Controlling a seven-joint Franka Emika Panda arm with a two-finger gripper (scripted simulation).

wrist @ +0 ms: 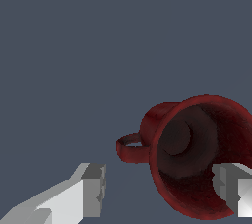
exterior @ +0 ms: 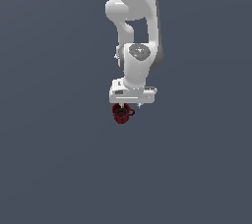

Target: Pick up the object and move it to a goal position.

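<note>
The object, a small dark red mug (exterior: 121, 114) with a side handle, sits on the grey floor directly under my white gripper (exterior: 126, 104). In the wrist view the mug (wrist: 197, 120) shows its dark inside to the camera, and its handle (wrist: 130, 148) points toward one finger (wrist: 93, 188). That finger stands apart from the mug, outside its wall. The other finger (wrist: 236, 188) overlaps the mug's opening near the rim. The gripper (wrist: 160, 187) is open, with the handle-side wall of the mug between the fingers.
A plain grey floor (exterior: 59, 159) surrounds the mug on all sides. The white arm (exterior: 135, 26) rises above the gripper toward the top of the exterior view. No other objects are in view.
</note>
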